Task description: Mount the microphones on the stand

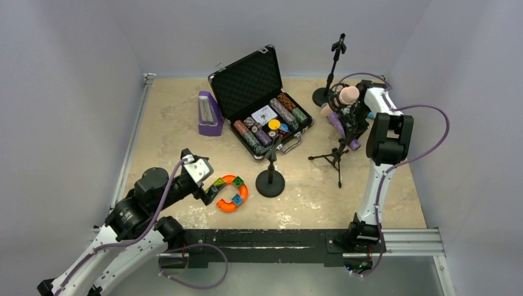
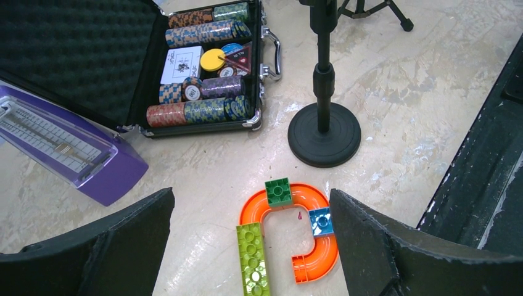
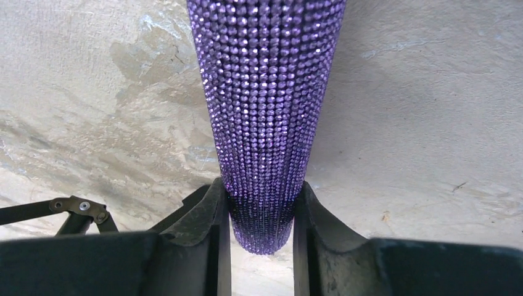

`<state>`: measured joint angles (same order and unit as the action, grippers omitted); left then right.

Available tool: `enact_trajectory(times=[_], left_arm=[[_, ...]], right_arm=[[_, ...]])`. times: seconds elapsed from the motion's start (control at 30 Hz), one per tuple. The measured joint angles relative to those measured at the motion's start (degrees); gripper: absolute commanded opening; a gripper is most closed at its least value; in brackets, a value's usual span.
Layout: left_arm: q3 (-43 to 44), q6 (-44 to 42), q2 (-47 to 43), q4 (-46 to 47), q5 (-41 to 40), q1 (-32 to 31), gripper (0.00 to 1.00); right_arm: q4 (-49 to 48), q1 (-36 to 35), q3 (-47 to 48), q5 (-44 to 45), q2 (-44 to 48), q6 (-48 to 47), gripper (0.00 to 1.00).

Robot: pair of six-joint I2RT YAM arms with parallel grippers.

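The glittery purple microphone (image 3: 265, 92) fills the right wrist view, and my right gripper (image 3: 262, 197) is shut on its narrow tail end, both fingers touching it. From above, this microphone (image 1: 336, 122) slants behind the tripod stand (image 1: 336, 159), with the right gripper (image 1: 349, 131) at its lower end. A pale pink microphone (image 1: 348, 94) sits just behind, by the right wrist. A short round-base stand (image 1: 270, 179) (image 2: 324, 117) is at centre and a tall stand (image 1: 336, 58) is at the back. My left gripper (image 1: 213, 188) (image 2: 253, 246) hangs wide open and holds nothing.
An open black case of poker chips (image 1: 259, 102) (image 2: 203, 68) lies at back centre. A purple metronome box (image 1: 208, 114) (image 2: 68, 148) stands to its left. An orange curved track with bricks (image 1: 233, 194) (image 2: 296, 228) lies under the left gripper. Walls enclose the table.
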<state>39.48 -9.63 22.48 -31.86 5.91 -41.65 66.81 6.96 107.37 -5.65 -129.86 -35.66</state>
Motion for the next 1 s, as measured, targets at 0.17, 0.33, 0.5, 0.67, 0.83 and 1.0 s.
enact_trajectory(times=[0.17, 0.33, 0.5, 0.67, 0.83, 1.0], left_arm=[[0.0, 0.0, -0.9, 0.0, 0.0, 0.0, 0.99], [0.0, 0.0, -1.4, 0.0, 0.0, 0.0, 0.99], [0.0, 0.0, -1.4, 0.0, 0.4, 0.0, 0.99], [0.0, 0.0, -1.6, 0.0, 0.7, 0.0, 0.99], [0.0, 0.0, -2.2, 0.0, 0.9, 0.0, 0.99], [0.0, 0.1, -2.7, 0.1, 0.9, 0.0, 0.99]], right_arm=[[-1.7, 0.2, -2.7, -0.5, 1.7, 1.0, 0.0], [-5.7, 2.0, -12.5, -2.5, 8.5, 1.1, 0.0], [-6.6, 5.3, -20.5, -5.6, 20.2, 0.5, 0.0], [-10.0, 7.7, -23.1, -8.9, 30.8, 1.0, 0.0], [-14.3, 8.0, -24.4, -10.6, 36.8, 4.6, 0.0], [-17.8, 8.0, -24.3, -10.6, 43.0, 9.3, 0.0]])
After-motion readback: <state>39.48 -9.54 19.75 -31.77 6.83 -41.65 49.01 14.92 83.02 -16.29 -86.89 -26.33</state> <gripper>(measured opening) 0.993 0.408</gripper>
